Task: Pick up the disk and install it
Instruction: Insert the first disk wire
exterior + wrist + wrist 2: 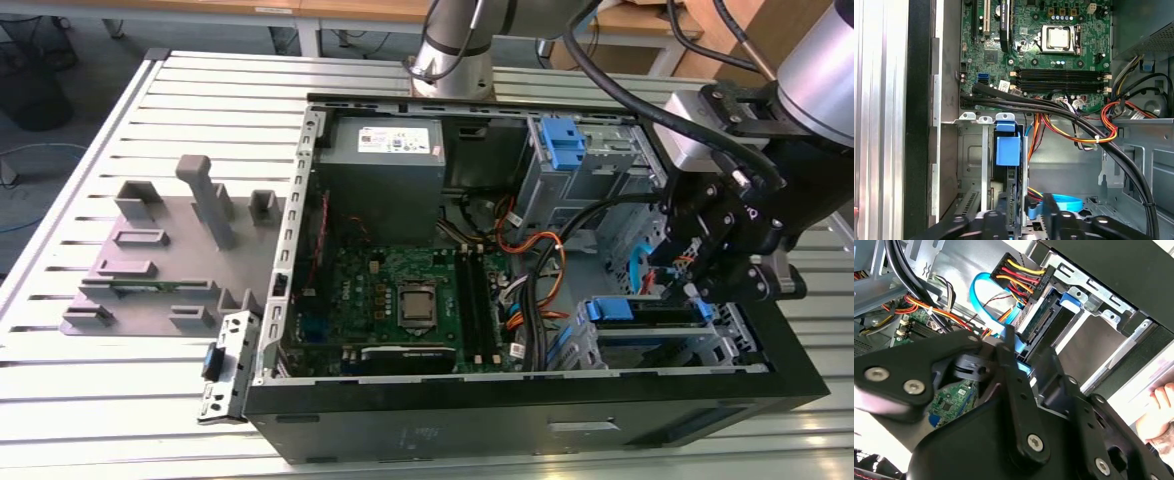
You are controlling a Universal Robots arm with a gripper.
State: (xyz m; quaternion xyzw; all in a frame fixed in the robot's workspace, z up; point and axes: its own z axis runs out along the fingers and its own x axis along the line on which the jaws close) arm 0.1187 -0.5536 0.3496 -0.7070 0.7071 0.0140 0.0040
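The black end effector (703,285) hangs just above the open black computer case's (534,415) drive bay, fingers closing on the blue-bracketed silver disk (1008,150), which stands edgewise inside that bay.

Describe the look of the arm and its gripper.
The arm is a silver metal tube with grey joint housings, trailed by thick black cables. The gripper is matte black: flat angular linkage plates joined by silver screws, mounted beneath a pale grey wrist block.
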